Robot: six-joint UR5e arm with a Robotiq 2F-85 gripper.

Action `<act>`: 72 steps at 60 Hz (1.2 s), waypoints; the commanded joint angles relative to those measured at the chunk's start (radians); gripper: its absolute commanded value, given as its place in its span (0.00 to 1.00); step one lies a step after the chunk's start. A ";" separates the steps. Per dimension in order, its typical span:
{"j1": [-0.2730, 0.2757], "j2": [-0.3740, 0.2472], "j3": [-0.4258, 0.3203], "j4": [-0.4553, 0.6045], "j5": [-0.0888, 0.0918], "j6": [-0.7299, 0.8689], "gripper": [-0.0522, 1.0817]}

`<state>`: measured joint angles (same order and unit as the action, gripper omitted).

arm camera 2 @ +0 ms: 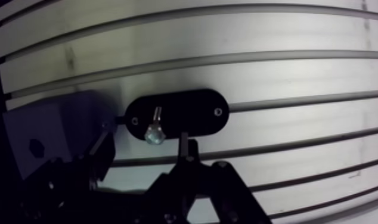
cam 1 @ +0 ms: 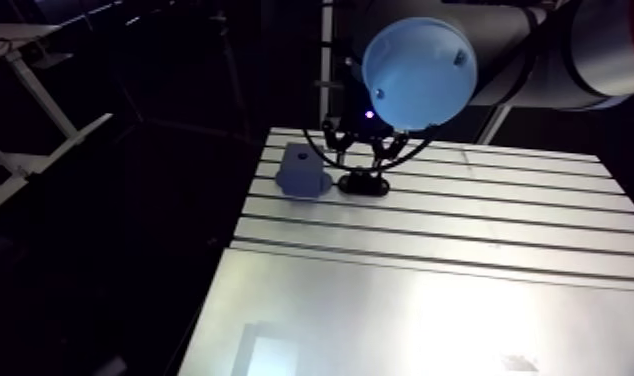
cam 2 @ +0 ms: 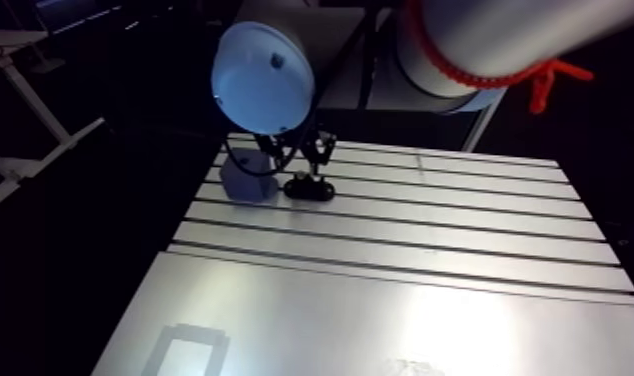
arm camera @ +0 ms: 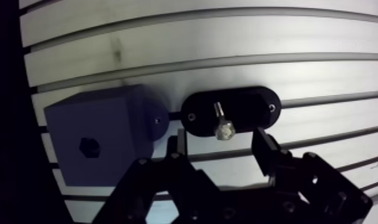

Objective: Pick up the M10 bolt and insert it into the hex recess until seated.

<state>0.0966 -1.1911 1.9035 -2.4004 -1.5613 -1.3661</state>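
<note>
M10 bolt [arm camera: 221,121], silvery, hex-headed

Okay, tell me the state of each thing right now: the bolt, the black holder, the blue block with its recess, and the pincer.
blue block: on the table, its hex recess empty.
black holder: flat on the table beside the blue block.
M10 bolt: on the black holder, not gripped.
pincer: open, above the M10 bolt, holding nothing.

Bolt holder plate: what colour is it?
Black; the bolt holder plate shows best in the wrist view.
</note>
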 commanded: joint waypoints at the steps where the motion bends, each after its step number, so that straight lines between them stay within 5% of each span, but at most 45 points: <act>1: 0.000 0.004 0.001 -0.012 -0.001 -0.001 0.37; 72: -0.009 0.014 0.007 -0.012 -0.001 -0.004 0.41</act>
<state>0.0896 -1.1779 1.9100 -2.4123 -1.5623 -1.3698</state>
